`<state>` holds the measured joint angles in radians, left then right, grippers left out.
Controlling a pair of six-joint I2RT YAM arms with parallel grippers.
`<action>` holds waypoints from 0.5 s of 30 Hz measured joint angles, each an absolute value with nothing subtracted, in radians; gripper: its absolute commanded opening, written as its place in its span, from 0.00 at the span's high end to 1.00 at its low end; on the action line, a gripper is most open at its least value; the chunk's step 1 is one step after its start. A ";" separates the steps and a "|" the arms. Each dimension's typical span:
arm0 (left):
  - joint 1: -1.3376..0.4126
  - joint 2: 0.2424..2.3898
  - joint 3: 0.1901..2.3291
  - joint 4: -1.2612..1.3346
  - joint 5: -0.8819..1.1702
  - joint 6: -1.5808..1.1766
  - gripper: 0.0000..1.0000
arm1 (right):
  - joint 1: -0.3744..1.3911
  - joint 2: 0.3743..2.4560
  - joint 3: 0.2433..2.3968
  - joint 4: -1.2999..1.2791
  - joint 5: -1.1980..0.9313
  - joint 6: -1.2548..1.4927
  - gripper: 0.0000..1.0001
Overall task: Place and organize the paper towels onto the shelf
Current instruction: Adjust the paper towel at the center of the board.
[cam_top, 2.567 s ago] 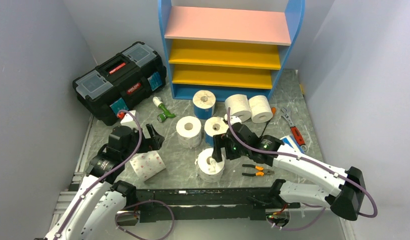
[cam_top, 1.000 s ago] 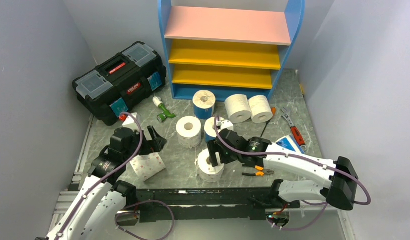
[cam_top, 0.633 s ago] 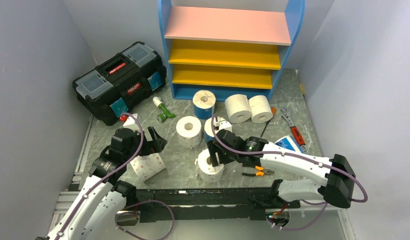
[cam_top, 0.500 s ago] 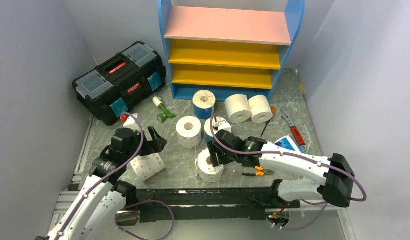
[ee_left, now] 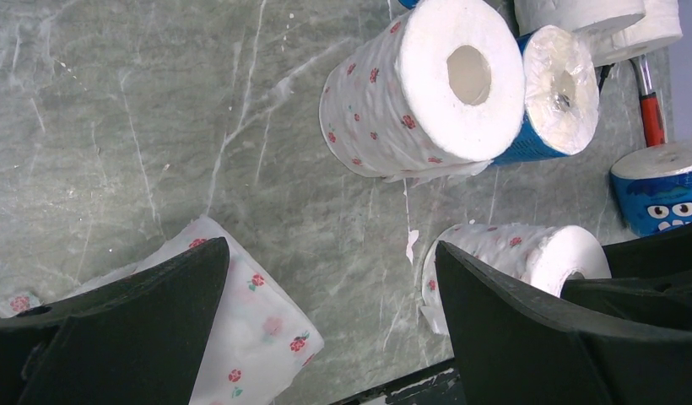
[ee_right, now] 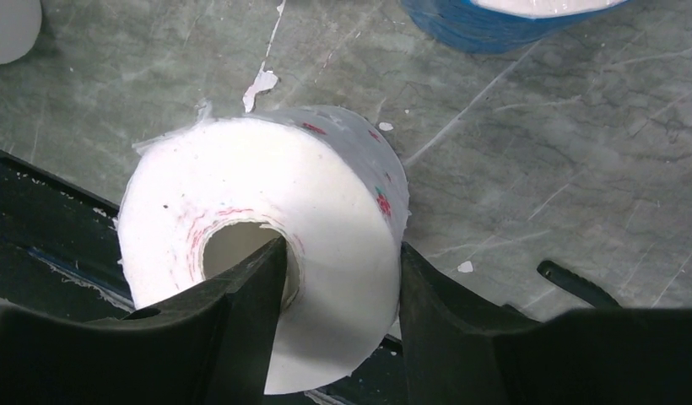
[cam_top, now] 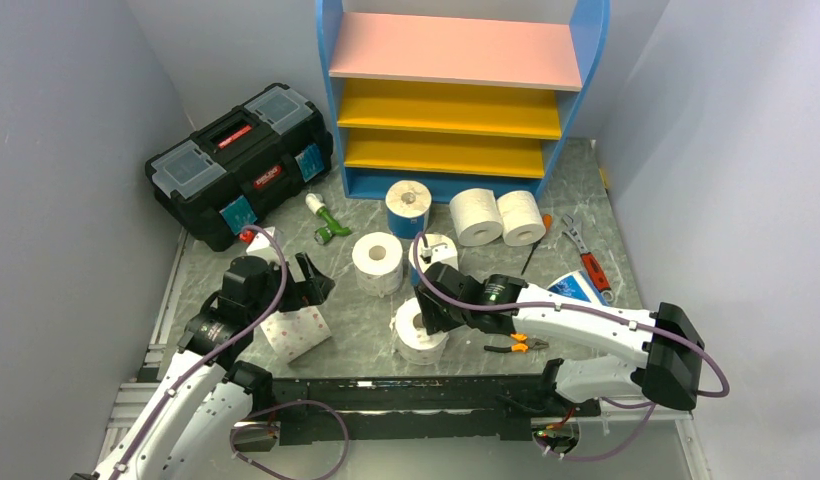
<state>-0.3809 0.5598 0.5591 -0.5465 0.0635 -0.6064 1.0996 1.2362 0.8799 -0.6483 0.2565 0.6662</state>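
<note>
**While one roll is pinched by its wall, none is yet on the shelf**

At far left, the left tool (ee_left: 330,278) is spread wide, gripping nothing, above a rose-printed roll (cam_top: 296,333) lying on its side. Toward the middle, the right tool (ee_right: 341,253) is closed on the nearest dotted roll (ee_right: 241,194), which stands on end at the bench's near edge. One finger is set inside its cardboard core and the other against its outer wall. Such rolls can be judged light, soft and easily crushed. A hold through the stiffer core seems safest.

Several more rolls (cam_top: 377,262) are grouped beyond it, before the shelf (cam_top: 451,52), whose pink and yellow boards carry nothing.

The grey marbled bench (cam_top: 361,315) looks smooth and hard. Room is limited by a black toolbox (cam_top: 241,160) at left, pliers (cam_top: 511,343) and a wrench (cam_top: 586,255) at right, and close pale walls.
</note>
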 measured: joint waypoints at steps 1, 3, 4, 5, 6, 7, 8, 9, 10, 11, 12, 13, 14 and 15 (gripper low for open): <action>-0.381 0.560 0.559 -0.547 0.064 -0.607 0.01 | 1.100 1.236 0.882 -0.649 0.257 0.666 0.50; -0.381 0.560 0.559 -0.547 0.064 -0.607 0.01 | 1.103 1.236 0.886 -0.653 0.259 0.666 0.52; -0.381 0.560 0.559 -0.547 0.064 -0.607 0.02 | 1.105 1.236 0.888 -0.655 0.261 0.666 0.53; -0.381 0.560 0.559 -0.547 0.064 -0.607 0.02 | 1.107 1.236 0.891 -0.659 0.262 0.666 0.55; -0.381 0.560 0.559 -0.547 0.064 -0.607 0.02 | 1.110 1.236 0.894 -0.662 0.263 0.666 0.56; -0.381 0.560 0.559 -0.546 0.064 -0.608 0.02 | 1.111 1.236 0.898 -0.667 0.263 0.666 0.57; -0.381 0.560 0.559 -0.546 0.064 -0.609 0.02 | 1.113 1.236 0.901 -0.670 0.263 0.665 0.58; -0.381 0.560 0.559 -0.547 0.064 -0.611 0.02 | 1.115 1.236 0.903 -0.675 0.265 0.666 0.58; -0.381 0.560 0.559 -0.547 0.064 -0.612 0.02 | 1.116 1.236 0.904 -0.679 0.265 0.666 0.59; -0.381 0.560 0.559 -0.547 0.064 -0.613 0.02 | 1.116 1.236 0.904 -0.682 0.264 0.665 0.60; -0.381 0.560 0.559 -0.547 0.064 -0.614 0.02 | 1.116 1.236 0.904 -0.683 0.265 0.666 0.60; -0.381 0.560 0.559 -0.546 0.064 -0.614 0.02 | 1.116 1.235 0.904 -0.685 0.264 0.666 0.61; -0.381 0.560 0.559 -0.546 0.064 -0.614 0.02 | 1.116 1.234 0.904 -0.687 0.264 0.666 0.61; -0.381 0.560 0.559 -0.546 0.064 -0.614 0.02 | 1.116 1.232 0.904 -0.690 0.263 0.666 0.61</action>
